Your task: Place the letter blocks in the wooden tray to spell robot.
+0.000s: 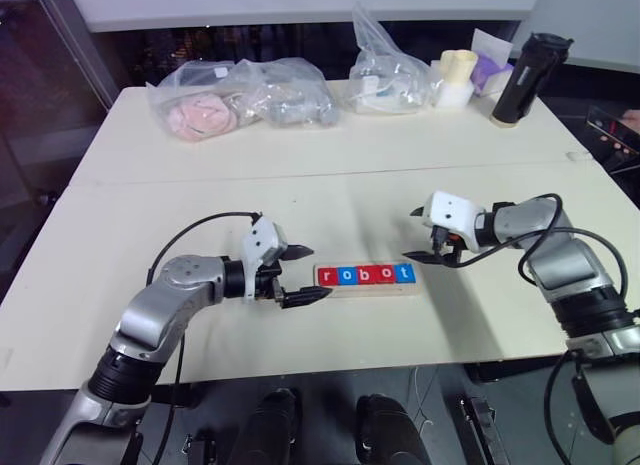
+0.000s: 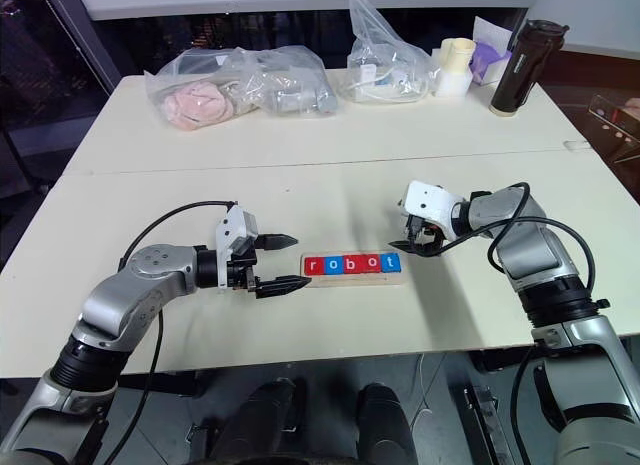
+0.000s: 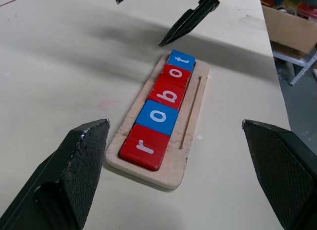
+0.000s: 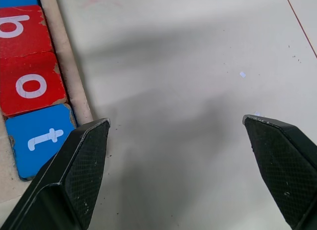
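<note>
Five letter blocks (image 1: 365,275) lie in a row in the wooden tray (image 1: 366,289) at the table's middle and read r, o, b, o, t. In the left wrist view the red r (image 3: 146,146) is nearest and the blue t (image 3: 182,60) farthest. My left gripper (image 1: 320,273) is open at the tray's left end, its fingers either side of that end, holding nothing. My right gripper (image 1: 408,235) hangs open just beyond the tray's right end, close to the blue t (image 4: 37,138), and is empty.
At the back of the table lie three clear plastic bags (image 1: 240,95) (image 1: 385,70) with things inside. A pale cup (image 1: 455,77), a purple box (image 1: 492,70) and a black bottle (image 1: 530,77) stand at the back right. A seam (image 1: 330,175) crosses the table.
</note>
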Tool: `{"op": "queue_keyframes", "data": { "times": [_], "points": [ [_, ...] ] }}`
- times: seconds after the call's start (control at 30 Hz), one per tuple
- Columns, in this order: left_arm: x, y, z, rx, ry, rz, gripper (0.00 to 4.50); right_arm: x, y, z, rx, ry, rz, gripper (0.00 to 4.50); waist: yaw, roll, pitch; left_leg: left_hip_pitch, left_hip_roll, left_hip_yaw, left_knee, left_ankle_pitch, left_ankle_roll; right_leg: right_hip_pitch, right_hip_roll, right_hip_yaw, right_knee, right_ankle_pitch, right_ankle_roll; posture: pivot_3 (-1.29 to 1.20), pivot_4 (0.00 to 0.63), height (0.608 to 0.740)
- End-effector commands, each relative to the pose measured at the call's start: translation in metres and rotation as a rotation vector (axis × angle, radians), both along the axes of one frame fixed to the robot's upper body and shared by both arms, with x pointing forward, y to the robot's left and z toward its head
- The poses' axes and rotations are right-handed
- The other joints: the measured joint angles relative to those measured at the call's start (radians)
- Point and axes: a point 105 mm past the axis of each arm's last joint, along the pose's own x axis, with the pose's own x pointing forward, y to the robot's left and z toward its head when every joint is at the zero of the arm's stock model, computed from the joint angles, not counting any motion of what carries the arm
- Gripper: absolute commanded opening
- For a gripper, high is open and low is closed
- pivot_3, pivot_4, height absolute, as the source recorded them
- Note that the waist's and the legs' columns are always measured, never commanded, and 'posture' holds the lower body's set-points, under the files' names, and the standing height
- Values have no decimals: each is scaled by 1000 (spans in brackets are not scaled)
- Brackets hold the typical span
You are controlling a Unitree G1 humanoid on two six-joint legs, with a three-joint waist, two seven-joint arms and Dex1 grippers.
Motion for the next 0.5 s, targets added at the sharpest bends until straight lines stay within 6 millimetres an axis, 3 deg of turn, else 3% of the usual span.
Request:
{"op": "queue_keyframes", "data": {
  "times": [0.03, 0.3, 0.5],
  "points": [
    [-3, 1, 10, -27, -27, -8, 4500, 0, -3, 27, 50, -85, -34, 4422, 1, 0, 0, 0, 0, 0, 0, 0, 0, 0, 0, 0, 0, 0, 0, 0, 150, 725],
    [0, 16, 19, -37, -25, 51, 4500, -31, -7, 48, 138, -91, -89, 4422, 2, 0, 0, 0, 0, 0, 0, 0, 0, 0, -2, 1, 0, 0, 0, 0, 150, 725],
    [4, 37, 22, 6, -22, 87, 4500, -83, -3, 43, 180, 28, -85, 4422, 4, 0, 0, -1, 0, -1, -1, 0, 0, 0, -3, 0, 0, -1, -1, 0, 150, 725]
  ]
}}
